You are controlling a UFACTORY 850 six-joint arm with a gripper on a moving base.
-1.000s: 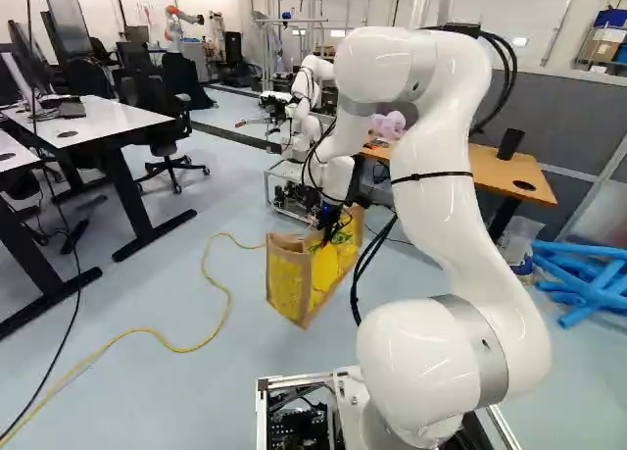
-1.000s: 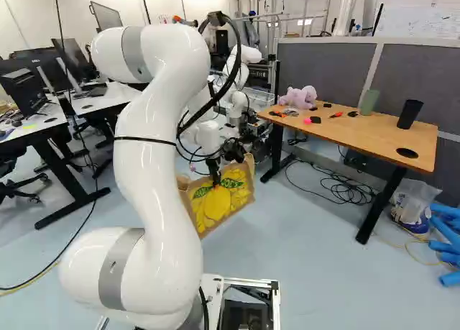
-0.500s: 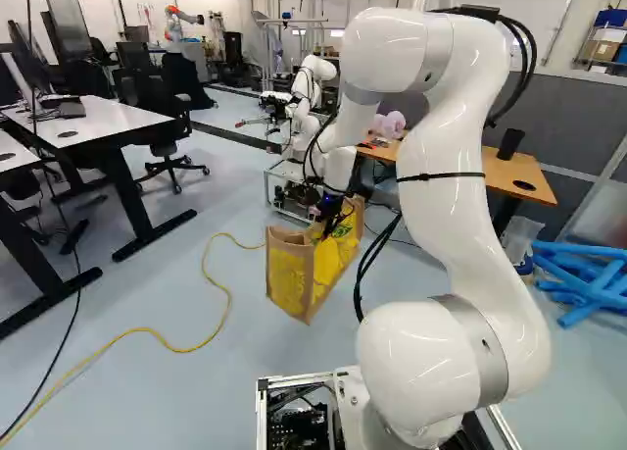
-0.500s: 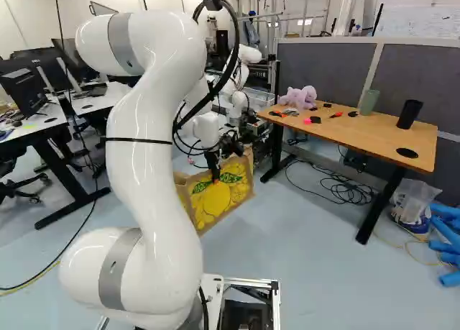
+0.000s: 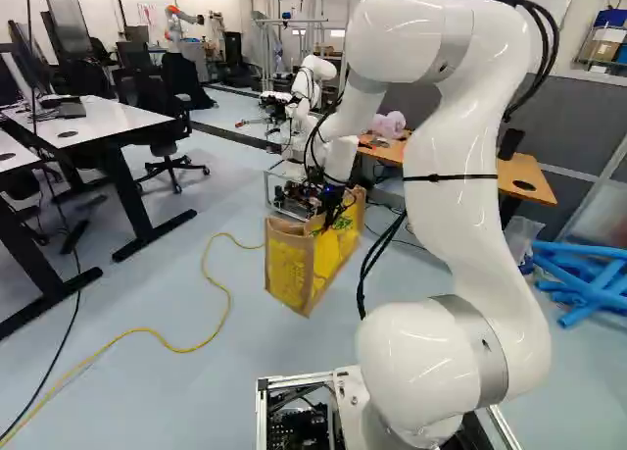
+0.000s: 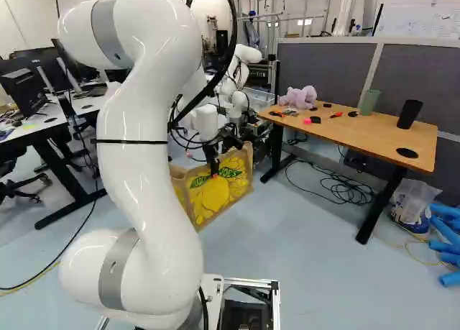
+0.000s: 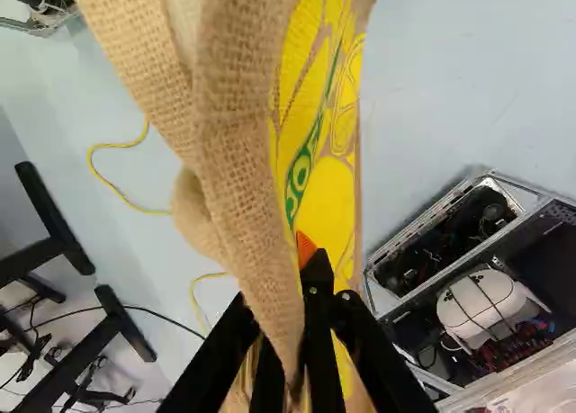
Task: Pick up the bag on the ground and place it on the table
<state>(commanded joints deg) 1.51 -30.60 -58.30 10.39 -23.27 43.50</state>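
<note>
The gripper (image 7: pixel 277 291) pinches the upright bag (image 6: pixel 219 190) by its rim, low by the floor (image 6: pixel 309 251), so lifting seems in hand; next, raise it above tabletop height, then carry it towards two o'clock in the right base view, to the wooden table (image 6: pixel 352 134).

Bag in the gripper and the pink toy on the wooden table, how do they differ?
The bag is tan with yellow print; the toy is plain pale pink. The bag is much larger than the toy. The bag is gripped by the gripper, while the toy rests on the wooden table. Both show in both base views.
</note>
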